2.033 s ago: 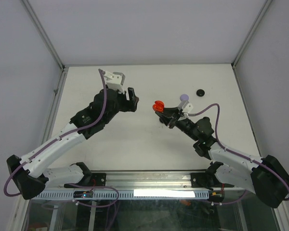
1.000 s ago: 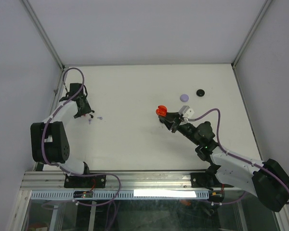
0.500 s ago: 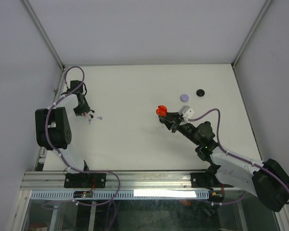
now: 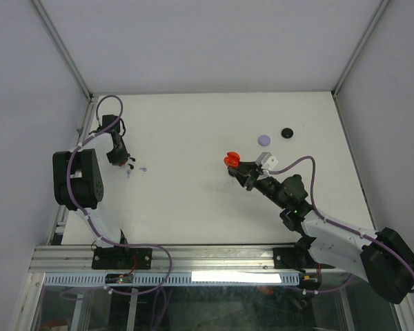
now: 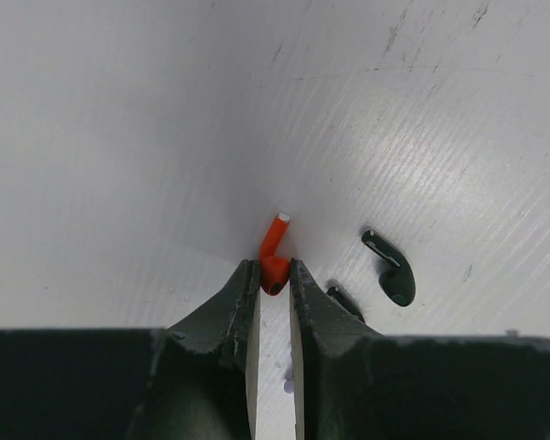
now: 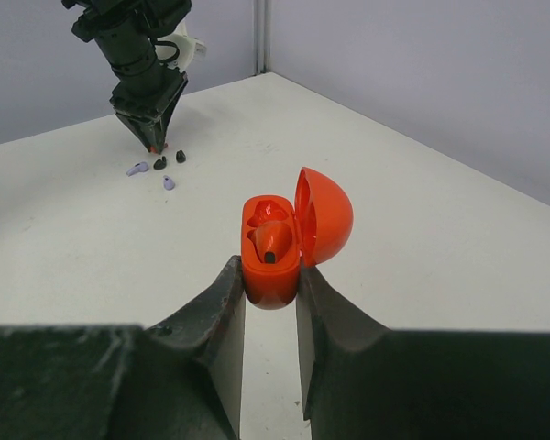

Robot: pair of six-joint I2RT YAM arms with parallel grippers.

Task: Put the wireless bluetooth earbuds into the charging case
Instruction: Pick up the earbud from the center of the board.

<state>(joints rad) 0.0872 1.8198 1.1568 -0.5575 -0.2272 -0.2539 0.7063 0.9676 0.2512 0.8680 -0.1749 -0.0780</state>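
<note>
top view: my left pincer [image 4: 123, 163] is down at the table [image 4: 186, 117] near its 9 o'clock edge. two small purple bits [image 4: 143, 169] lie just beside it at 4 o'clock. my right pincer [image 4: 234, 166] sits right of centre, clenched on the orange charging case [image 4: 229, 160]. a purple disc [image 4: 264, 138] and a black disc [image 4: 287, 132] lie near each other at 2 o'clock from the case.

left wrist view: my fingertips are closed in on the round end of the orange earbud [image 5: 273, 246] and grasp it from both sides. its stem points to 12 o'clock and its white tip is at the table surface. a black curved piece [image 5: 391, 270] lies at 3 o'clock, apart from it. a smaller dark piece [image 5: 344, 298] is just beside my right-hand finger.

right wrist view: the case stands upright between my fingers, gripped at its lower body. its lid [image 6: 324, 216] is hinged open toward 3 o'clock. a second orange earbud [image 6: 273, 240] is seated in the nearer well. the other well shows no bud.
</note>
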